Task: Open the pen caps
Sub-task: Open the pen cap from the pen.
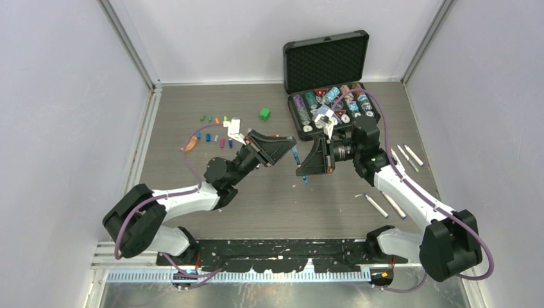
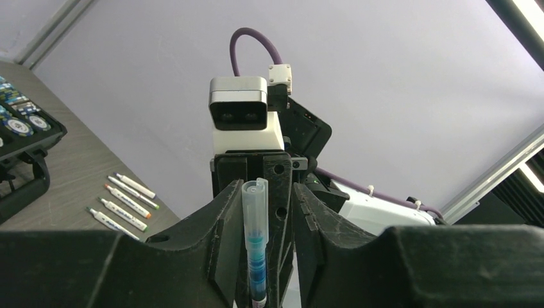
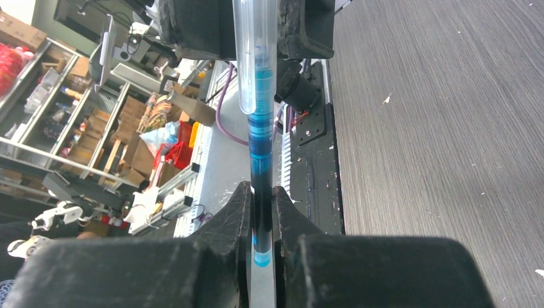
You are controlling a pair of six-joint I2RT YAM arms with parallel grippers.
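A blue pen [image 1: 299,162] hangs above mid-table between my two grippers, which face each other. My right gripper [image 3: 262,192] is shut on its dark blue barrel [image 3: 260,141], the tail end poking out behind the fingers. The pen's clear cap [image 2: 255,212] stands between the fingers of my left gripper [image 2: 268,192]. It rests against one finger, and a gap shows on the other side. Several loose pen caps [image 1: 215,128] lie on the table at the back left. More pens [image 1: 405,156] lie at the right, and two others [image 1: 382,205] closer to the front.
An open black case [image 1: 327,83] of poker chips stands at the back right, close behind my right arm. A small green cube [image 1: 264,113] sits at the back centre, an orange piece [image 1: 190,144] lies at the left, and walls enclose the table.
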